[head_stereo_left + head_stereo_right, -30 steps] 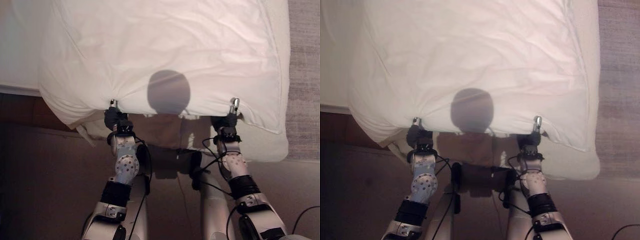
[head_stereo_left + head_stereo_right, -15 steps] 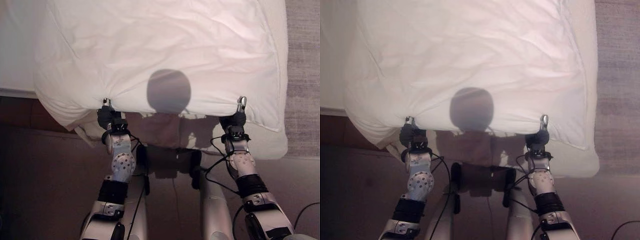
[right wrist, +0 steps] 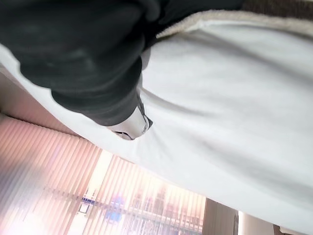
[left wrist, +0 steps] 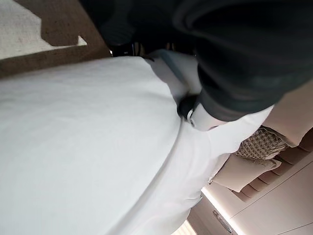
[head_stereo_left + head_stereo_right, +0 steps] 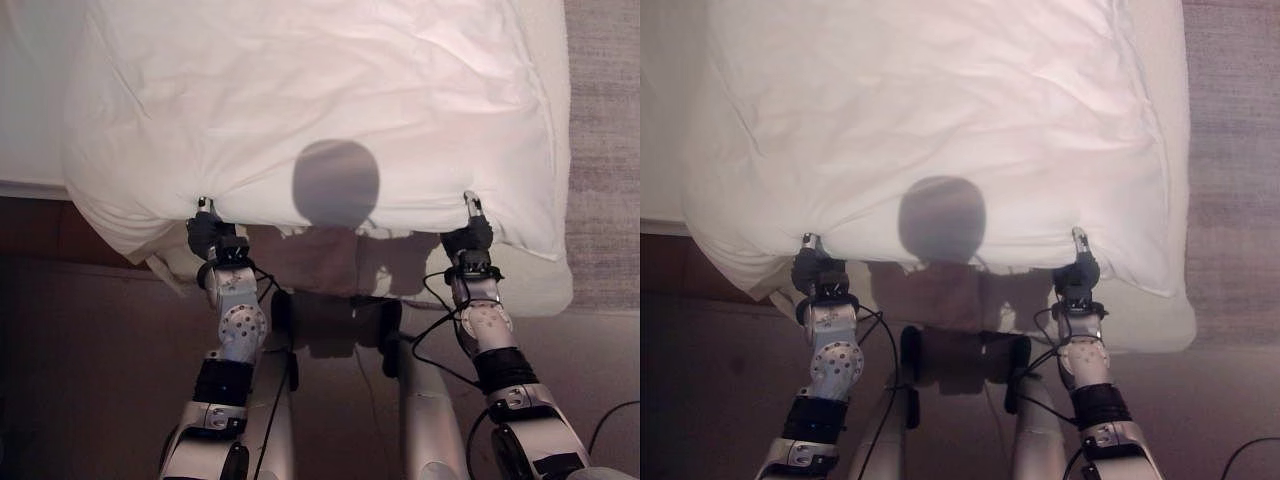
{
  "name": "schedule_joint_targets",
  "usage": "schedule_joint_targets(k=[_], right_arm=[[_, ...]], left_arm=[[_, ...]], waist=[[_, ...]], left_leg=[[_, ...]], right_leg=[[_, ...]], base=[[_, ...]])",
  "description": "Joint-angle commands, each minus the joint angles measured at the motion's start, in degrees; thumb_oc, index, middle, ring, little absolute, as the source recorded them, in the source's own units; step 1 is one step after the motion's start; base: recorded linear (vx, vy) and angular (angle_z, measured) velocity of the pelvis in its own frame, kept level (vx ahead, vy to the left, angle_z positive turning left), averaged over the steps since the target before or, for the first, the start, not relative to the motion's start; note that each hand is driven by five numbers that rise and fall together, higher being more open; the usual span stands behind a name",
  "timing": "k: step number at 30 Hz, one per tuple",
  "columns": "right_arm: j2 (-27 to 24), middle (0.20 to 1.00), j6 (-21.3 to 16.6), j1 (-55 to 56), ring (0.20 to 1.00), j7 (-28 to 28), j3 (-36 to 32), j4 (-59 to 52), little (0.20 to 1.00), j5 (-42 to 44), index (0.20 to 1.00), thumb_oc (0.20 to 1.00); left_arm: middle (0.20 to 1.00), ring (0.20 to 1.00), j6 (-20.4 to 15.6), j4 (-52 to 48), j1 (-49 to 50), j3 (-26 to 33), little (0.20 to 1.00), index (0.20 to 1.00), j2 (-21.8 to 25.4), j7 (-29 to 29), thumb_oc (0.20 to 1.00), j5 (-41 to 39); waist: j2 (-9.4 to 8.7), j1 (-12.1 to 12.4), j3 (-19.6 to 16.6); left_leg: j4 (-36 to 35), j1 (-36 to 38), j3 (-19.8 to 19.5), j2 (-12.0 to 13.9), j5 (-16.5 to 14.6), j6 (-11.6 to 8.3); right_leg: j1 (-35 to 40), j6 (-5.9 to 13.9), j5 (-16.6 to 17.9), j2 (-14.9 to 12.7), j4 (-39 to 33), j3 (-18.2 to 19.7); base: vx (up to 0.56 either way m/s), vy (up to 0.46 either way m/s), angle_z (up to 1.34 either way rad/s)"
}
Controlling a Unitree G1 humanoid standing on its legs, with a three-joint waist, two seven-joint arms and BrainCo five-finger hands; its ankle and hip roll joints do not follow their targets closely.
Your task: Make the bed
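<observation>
Near, at lower left of frame: left hand (image 5: 208, 232) pinching the near hem of the white duvet (image 5: 320, 100), fingers clenched on cloth. At lower right: right hand (image 5: 470, 228) gripping the same hem likewise. Beyond, duvet spread across the bed (image 5: 30, 120), filling the upper frame, hem stopping short of the near edge. Grey carpet (image 5: 605, 150) at far right. Risk: thin pinches slipping under pull, dropping one corner; uneven tugging skewing the duvet sideways.

One puffy white fabric duvet (image 5: 320, 110); one white mattress (image 5: 30, 120); one woven cushion; some plain beige cushions (image 4: 261, 144); one slatted window blind (image 3: 98, 196); two robot hands
</observation>
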Motion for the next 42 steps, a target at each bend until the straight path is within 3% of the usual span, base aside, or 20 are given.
schedule_joint_targets(k=[1,2,9,19,26,37,42], right_arm=[[-3.4,0.200,-7.6,5.2,0.200,1.5,-10.4,-6.6,0.200,0.2,0.200,0.200],[-3.2,0.200,-7.6,5.4,0.200,1.4,-10.3,-6.9,0.200,0.1,0.200,0.200],[0.9,0.200,-8.8,8.0,0.200,4.9,-5.4,-20.5,0.200,-0.6,0.200,0.200],[1.1,0.200,-7.4,9.4,0.200,10.5,1.8,-30.4,0.200,-0.9,0.200,0.200],[0.6,0.200,-6.9,9.9,0.200,11.8,3.5,-32.3,0.200,-0.5,0.200,0.200],[0.9,0.200,-6.7,10.6,0.200,12.6,5.5,-31.7,0.200,0.9,0.200,0.200],[1.3,0.200,-6.6,11.4,0.200,12.5,5.7,-32.1,0.200,0.8,0.200,0.200]], left_arm=[[0.893,0.893,-8.5,1.6,2.8,14.7,0.893,0.893,6.8,-0.2,0.893,-0.3],[1.000,1.000,-8.5,1.6,3.0,14.7,1.000,1.000,6.8,-0.5,1.000,-0.6],[1.000,1.000,-6.2,4.2,5.8,11.4,1.000,1.000,3.1,-10.0,1.000,-11.7],[1.000,1.000,0.4,14.2,3.2,3.0,1.000,1.000,0.9,-21.0,1.000,-19.5],[1.000,1.000,3.4,20.0,-0.7,0.9,1.000,1.000,0.5,-26.4,1.000,-21.7],[1.000,1.000,1.6,23.0,-6.5,3.6,1.000,1.000,0.3,-31.0,1.000,-26.1],[1.000,1.000,0.3,19.1,-6.6,3.8,1.000,1.000,0.6,-33.1,1.000,-26.6]], waist=[[0.56,-0.5,-7.3],[0.55,-0.5,-7.3],[0.10,-1.0,-6.6],[-1.28,-2.6,-6.6],[-2.24,-3.7,-7.0],[-3.35,-4.6,-7.9],[-3.55,-4.3,-8.2]], left_leg=[[2.4,-2.1,3.1,-2.6,-2.8,3.04],[2.4,-2.1,3.2,-2.6,-2.8,3.04],[2.6,-1.9,3.7,-2.6,-3.0,3.31],[3.0,-1.3,4.8,-2.2,-3.3,3.36],[3.4,-1.4,5.2,-1.9,-3.6,3.23],[3.6,-1.6,5.5,-1.4,-3.7,2.84],[3.8,-1.8,5.3,-1.4,-3.6,2.78]], right_leg=[[0.2,0.39,5.1,4.9,-7.5,2.0],[0.2,0.39,5.1,4.9,-7.5,2.0],[0.1,0.31,5.2,5.0,-7.2,2.6],[0.2,0.32,5.4,5.5,-7.1,3.8],[0.1,0.34,5.6,5.7,-7.0,4.3],[-0.1,0.46,5.7,6.1,-7.2,4.8],[-0.2,0.41,5.7,6.3,-7.1,4.7]], base=[[0.00,0.000,0.00],[0.00,0.000,0.00],[0.00,0.000,0.00],[0.00,0.000,0.00],[0.00,-0.001,-0.01],[0.00,-0.002,-0.06],[0.00,0.000,0.00]])
